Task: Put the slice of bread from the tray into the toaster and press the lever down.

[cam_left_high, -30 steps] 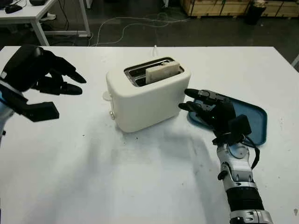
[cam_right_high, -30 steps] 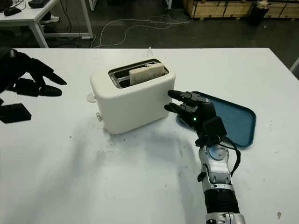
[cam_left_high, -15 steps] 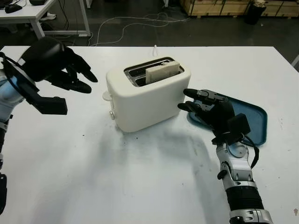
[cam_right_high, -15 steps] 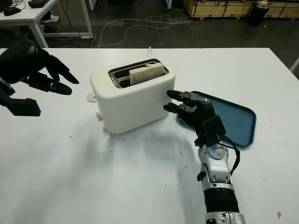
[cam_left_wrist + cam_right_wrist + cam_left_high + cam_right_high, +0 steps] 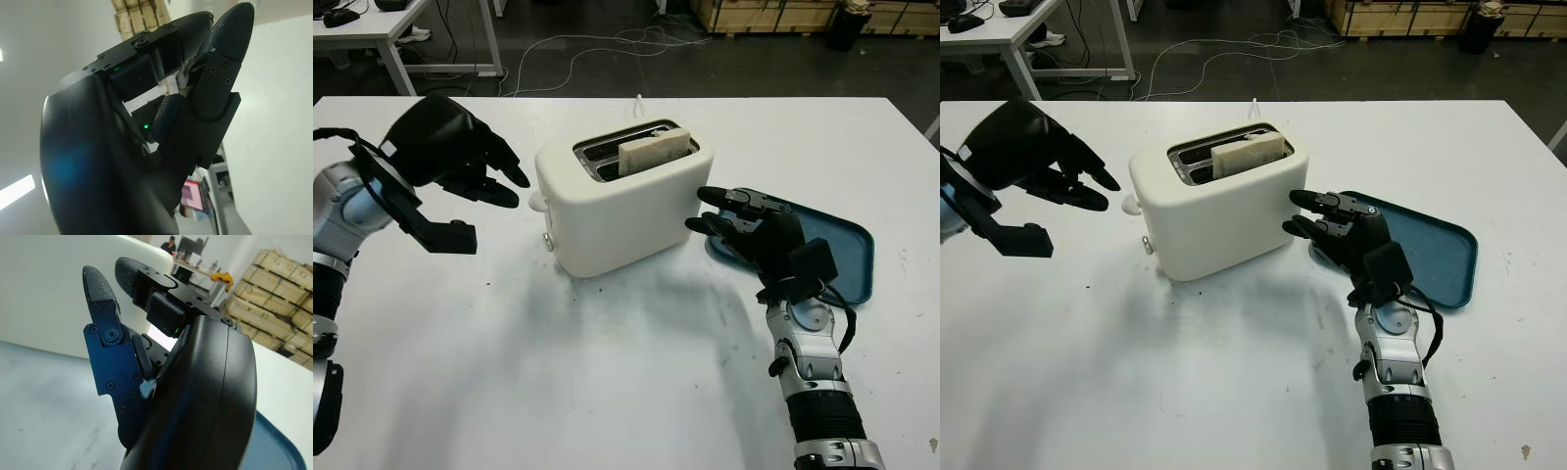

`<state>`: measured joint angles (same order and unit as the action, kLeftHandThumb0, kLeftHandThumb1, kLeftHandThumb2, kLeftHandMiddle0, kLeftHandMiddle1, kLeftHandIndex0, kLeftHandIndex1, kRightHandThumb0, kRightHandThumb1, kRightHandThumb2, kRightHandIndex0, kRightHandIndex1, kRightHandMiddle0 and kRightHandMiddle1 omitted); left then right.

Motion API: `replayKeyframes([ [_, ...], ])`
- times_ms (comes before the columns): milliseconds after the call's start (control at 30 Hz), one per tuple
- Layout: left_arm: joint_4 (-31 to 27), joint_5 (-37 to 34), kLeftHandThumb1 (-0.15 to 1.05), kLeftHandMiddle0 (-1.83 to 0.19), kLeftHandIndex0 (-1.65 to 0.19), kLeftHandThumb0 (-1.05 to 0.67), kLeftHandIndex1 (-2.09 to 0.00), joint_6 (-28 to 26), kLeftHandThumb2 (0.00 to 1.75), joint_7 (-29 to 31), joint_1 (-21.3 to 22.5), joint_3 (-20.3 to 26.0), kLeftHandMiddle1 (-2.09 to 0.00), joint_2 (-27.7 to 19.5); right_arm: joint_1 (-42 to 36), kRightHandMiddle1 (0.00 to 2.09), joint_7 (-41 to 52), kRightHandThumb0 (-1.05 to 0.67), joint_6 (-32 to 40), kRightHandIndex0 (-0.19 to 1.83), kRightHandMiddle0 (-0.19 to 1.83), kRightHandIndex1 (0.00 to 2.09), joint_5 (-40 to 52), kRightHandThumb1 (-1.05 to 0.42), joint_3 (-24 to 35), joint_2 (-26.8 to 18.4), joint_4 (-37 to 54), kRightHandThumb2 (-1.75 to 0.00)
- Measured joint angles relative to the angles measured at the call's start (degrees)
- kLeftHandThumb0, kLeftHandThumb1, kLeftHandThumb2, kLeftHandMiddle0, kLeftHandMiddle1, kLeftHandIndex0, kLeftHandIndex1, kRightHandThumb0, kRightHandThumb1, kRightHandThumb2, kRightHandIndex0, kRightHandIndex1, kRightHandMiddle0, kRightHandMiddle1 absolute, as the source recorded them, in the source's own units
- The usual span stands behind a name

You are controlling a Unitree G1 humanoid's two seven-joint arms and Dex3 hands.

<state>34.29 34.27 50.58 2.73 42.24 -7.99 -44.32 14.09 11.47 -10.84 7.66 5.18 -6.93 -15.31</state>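
White counter: cream two-slot toaster, pale bread slice seated upright in its slot. Blue tray alongside. Left hand held open near the toaster's lever end; right hand open, nothing grasped, over the tray's edge.

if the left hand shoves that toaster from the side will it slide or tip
Probably slide. The toaster is wide and squat on a smooth white table, so tipping looks unlikely. Its plastic-looking shell suggests it is light for its size, so pressing the lever could skate it toward the right hand, which sits open beside the far end. The left hand hovers open near the lever.
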Motion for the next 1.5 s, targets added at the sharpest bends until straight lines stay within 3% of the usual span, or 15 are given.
replayKeyframes([
  [833, 1.6, -1.1, 0.67, -1.31, -1.43, -0.66, 0.00, 2.2, 0.00, 1.9, 2.8, -2.5, -0.95, 0.6, 0.0, 0.00, -0.2, -0.55, 0.0, 1.24, 1.13, 0.03, -0.6, -0.92, 0.0, 0.3, 0.0, 0.00],
  [1500, -2.1, -1.1, 0.64, -1.26, -1.44, -0.55, 0.00, 0.9, 0.00, 3.6, 2.7, -2.6, -0.99, 1.0, -0.2, 0.00, 1.0, -0.56, -0.5, 1.27, 1.12, 0.03, -0.1, -0.92, 0.0, 0.4, 0.0, -0.09],
])
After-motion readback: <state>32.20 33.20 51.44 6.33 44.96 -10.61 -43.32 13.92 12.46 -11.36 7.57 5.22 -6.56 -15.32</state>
